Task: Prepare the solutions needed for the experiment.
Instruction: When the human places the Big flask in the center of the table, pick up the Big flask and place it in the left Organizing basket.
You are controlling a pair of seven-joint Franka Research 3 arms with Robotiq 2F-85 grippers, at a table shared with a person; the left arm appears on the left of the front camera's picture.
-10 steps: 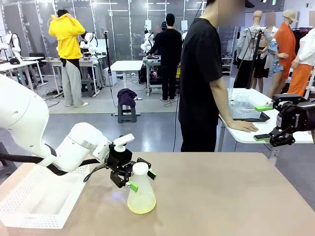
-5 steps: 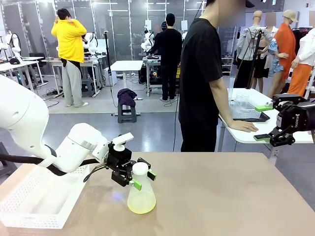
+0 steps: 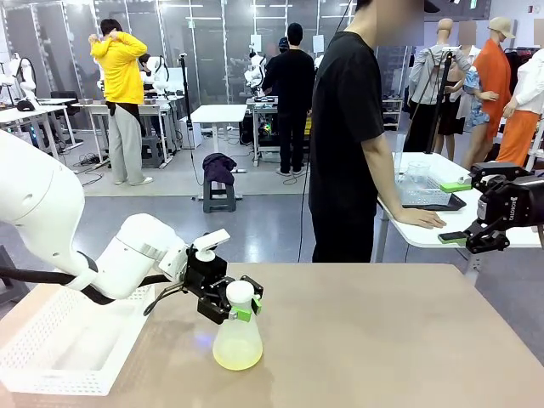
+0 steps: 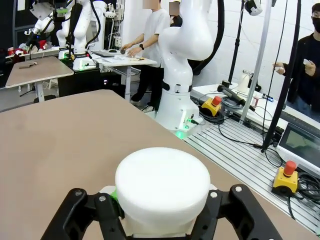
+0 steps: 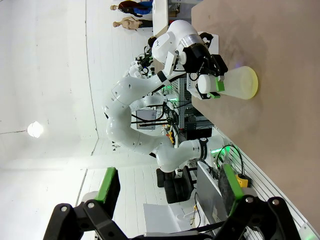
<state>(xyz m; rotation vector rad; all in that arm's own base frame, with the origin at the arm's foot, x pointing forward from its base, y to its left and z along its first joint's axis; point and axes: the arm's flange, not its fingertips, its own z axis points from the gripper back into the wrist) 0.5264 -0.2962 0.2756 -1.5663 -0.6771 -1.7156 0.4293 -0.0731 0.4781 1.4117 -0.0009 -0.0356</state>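
Closing since a second ago, left fingers are now clamping the flask neck at 6 o'clock; solution is ready for lifting; right fingers are staying apart.

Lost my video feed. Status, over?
Left hand shut on flask neck. Right hand open, off to the side. Shallow yellow-green solution inside. White tray nearby.

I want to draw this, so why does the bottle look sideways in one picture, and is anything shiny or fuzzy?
Right wrist view: the camera is rolled, so the flask and table stand sideways, and a lamp glares white. Left wrist view: the wide lens makes the flask's cap look huge and a little soft. Front view: sharp and evenly lit, with a faint glow on the table beside the yellow-green liquid.
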